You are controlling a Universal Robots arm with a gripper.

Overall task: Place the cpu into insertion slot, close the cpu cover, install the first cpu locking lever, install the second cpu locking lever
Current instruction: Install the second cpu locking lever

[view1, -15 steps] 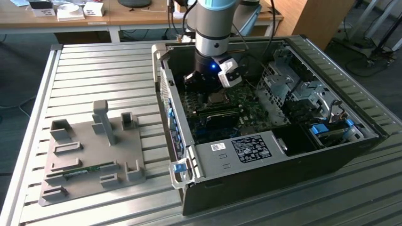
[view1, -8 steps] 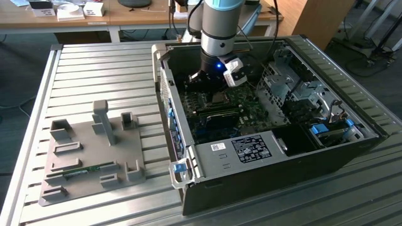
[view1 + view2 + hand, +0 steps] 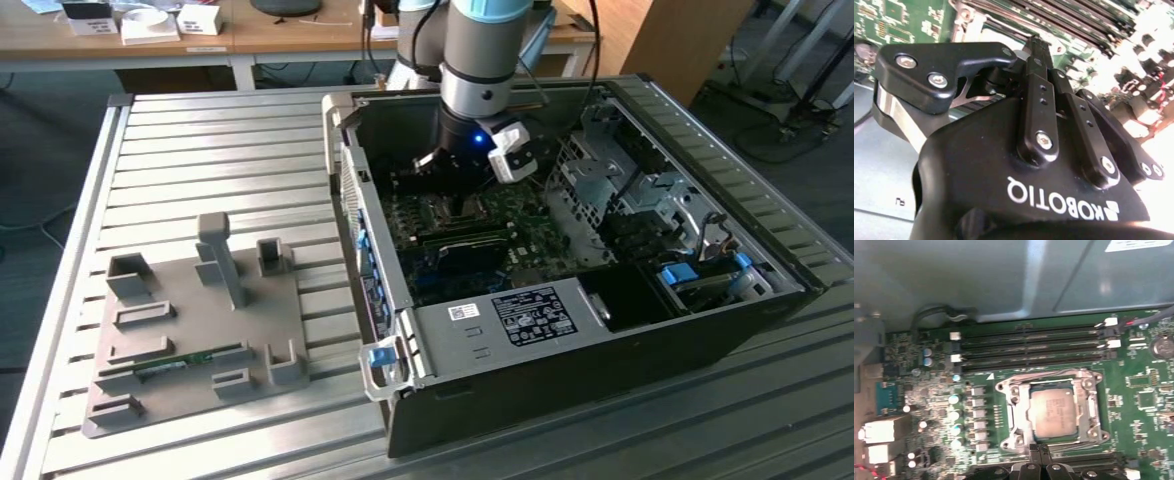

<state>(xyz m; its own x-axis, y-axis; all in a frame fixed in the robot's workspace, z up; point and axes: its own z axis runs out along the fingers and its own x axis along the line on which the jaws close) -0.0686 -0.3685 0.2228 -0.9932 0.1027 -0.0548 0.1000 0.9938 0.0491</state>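
Cpu (image 3: 1053,413) seated in the insertion slot (image 3: 1015,412) on the motherboard (image 3: 1144,405); cpu cover (image 3: 1089,407) judged down around it, chip seen through its window. Levers' state cannot be told. Gripper (image 3: 1040,452) poised at the socket's edge beside the memory slots (image 3: 1029,347), fingertips drawn together, nothing held. All set inside the computer case (image 3: 747,330). Placement judged done; locking judged outstanding.
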